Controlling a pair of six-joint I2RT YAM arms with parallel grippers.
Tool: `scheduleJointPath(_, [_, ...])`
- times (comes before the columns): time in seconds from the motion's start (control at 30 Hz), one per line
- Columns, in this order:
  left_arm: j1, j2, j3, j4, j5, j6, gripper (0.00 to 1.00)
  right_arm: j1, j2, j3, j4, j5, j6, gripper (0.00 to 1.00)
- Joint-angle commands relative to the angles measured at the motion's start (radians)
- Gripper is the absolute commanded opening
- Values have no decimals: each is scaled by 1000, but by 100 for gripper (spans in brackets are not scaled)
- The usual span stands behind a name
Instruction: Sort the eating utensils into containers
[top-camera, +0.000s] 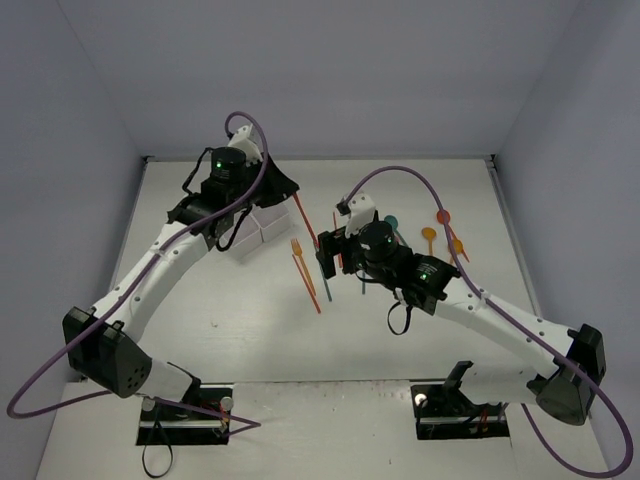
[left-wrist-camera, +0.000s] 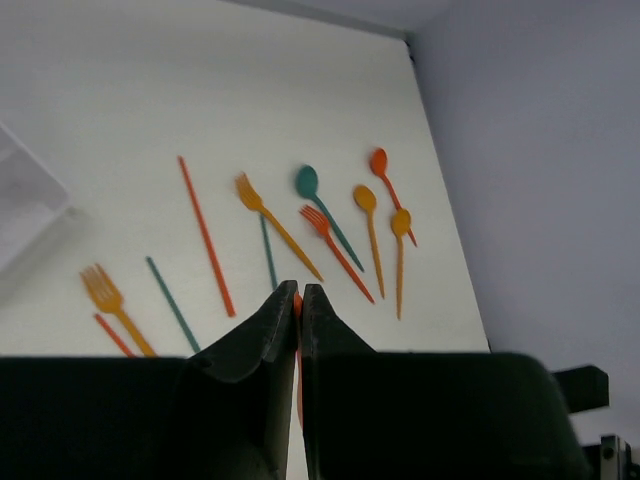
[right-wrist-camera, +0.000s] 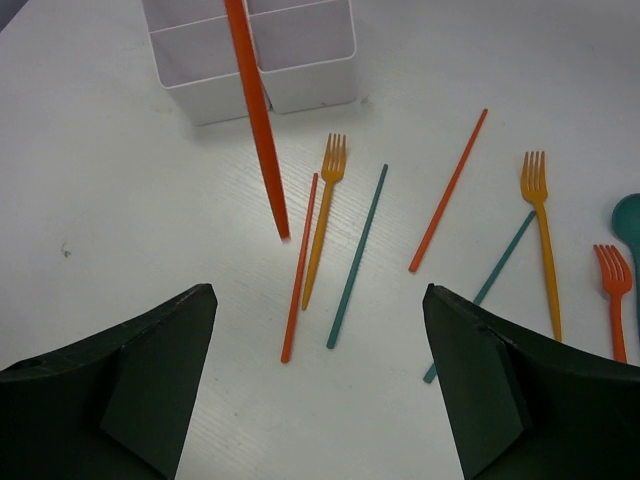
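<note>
My left gripper is shut on a long red-orange utensil. The utensil hangs slanted in front of the white containers, with its tip high above the table; its upper end is hidden in the jaws. My right gripper is open and empty, well above the table near an orange fork, a red stick and a teal stick. Further right lie another orange fork, a red fork, a teal spoon and orange spoons.
A red spoon lies nearest the right wall. Another red stick and a teal stick lie between the forks. Purple cables loop above both arms. The containers' corner shows at the left wrist view's left edge.
</note>
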Motion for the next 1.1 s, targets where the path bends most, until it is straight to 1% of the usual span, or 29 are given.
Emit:
scheduleJointPath(0.0, [122, -87, 20, 40, -231, 98, 0, -25, -57, -36, 49, 65, 33, 83])
scheduleJointPath(0.1, [189, -92, 12, 64, -367, 119, 0, -39, -77, -53, 42, 67, 46, 83])
scheduleJointPath(0.27, [240, -81, -11, 167, -540, 187, 0, -50, -103, -76, 34, 66, 46, 82])
scheduleJointPath(0.4, [267, -70, -62, 320, -620, 237, 0, -57, -122, -90, 27, 64, 43, 83])
scheduleJointPath(0.47, [279, -57, -84, 368, -640, 252, 0, -61, -133, -97, 24, 62, 44, 83])
scheduleJointPath(0.7, [320, 28, -88, 481, -656, 307, 0, -78, -160, -110, 18, 53, 40, 82])
scheduleJointPath(0.77, [331, 50, -86, 503, -653, 310, 0, -78, -169, -115, -10, 53, 41, 82])
scheduleJointPath(0.9, [339, 85, -88, 508, -640, 319, 0, -80, -176, -124, -20, 52, 50, 82])
scheduleJointPath(1.07, [340, 78, -150, 508, -631, 294, 0, -85, -170, -135, -22, 64, 55, 82])
